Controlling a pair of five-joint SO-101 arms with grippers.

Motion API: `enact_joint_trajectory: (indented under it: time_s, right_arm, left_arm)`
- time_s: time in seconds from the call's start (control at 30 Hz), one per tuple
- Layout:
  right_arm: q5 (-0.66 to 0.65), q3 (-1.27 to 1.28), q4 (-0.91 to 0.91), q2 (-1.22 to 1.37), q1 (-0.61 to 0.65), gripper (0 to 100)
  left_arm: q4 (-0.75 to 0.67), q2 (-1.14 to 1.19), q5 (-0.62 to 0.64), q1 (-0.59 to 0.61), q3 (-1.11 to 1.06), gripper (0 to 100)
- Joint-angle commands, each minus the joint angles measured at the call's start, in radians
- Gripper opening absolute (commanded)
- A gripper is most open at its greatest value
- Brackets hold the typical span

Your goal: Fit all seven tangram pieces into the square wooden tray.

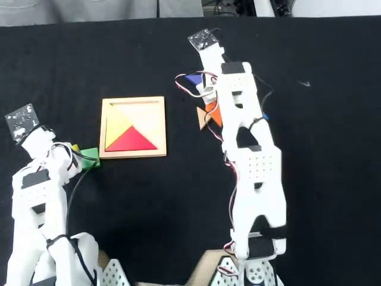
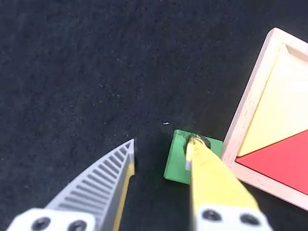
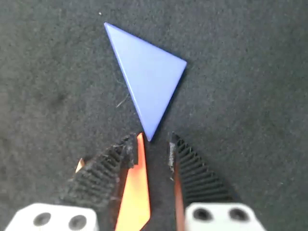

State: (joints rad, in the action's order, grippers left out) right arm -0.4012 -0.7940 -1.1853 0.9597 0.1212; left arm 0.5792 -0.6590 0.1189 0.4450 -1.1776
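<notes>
The square wooden tray (image 1: 134,153) holds a yellow triangle (image 1: 117,124) and a red triangle (image 1: 131,140). A green piece (image 1: 90,158) lies flat on the black cloth against the tray's outer corner (image 2: 250,110). My left gripper (image 2: 162,144) is open; its yellow fingertip (image 2: 192,144) rests on the green piece (image 2: 175,166), and the grey finger stands off to the side. My right gripper (image 3: 153,143) is narrowly open, low over the cloth, with one corner of the blue triangle (image 3: 149,77) between its fingertips. An orange piece (image 1: 213,113) and a tan piece (image 1: 201,117) lie under the right arm.
The black cloth covers the whole table. The right arm (image 1: 250,155) stretches over the ground right of the tray. The tray's upper right part (image 1: 149,116) shows bare wood. White arm bases stand at the near edge.
</notes>
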Motion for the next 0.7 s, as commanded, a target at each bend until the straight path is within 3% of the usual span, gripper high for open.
enact_joint_trajectory:
  time_s: [0.0,0.2,0.43,0.67]
  right_arm:
    - [0.008,-0.142,-0.115,0.022,-0.014,11.3]
    - [-0.103,-0.237,-0.35,0.073,-0.069,11.3]
    - [-0.124,-0.36,-0.577,0.073,-0.144,6.7]
    - [-0.164,-0.246,-0.582,-0.091,-0.166,7.7]
  left_arm:
    - [-0.018,-0.031,0.006,-0.012,0.005,18]
    - [-0.018,-0.031,0.003,-0.012,0.005,18]
    - [-0.018,-0.031,0.003,-0.012,0.007,18]
    - [-0.02,-0.031,0.003,-0.013,0.007,18]
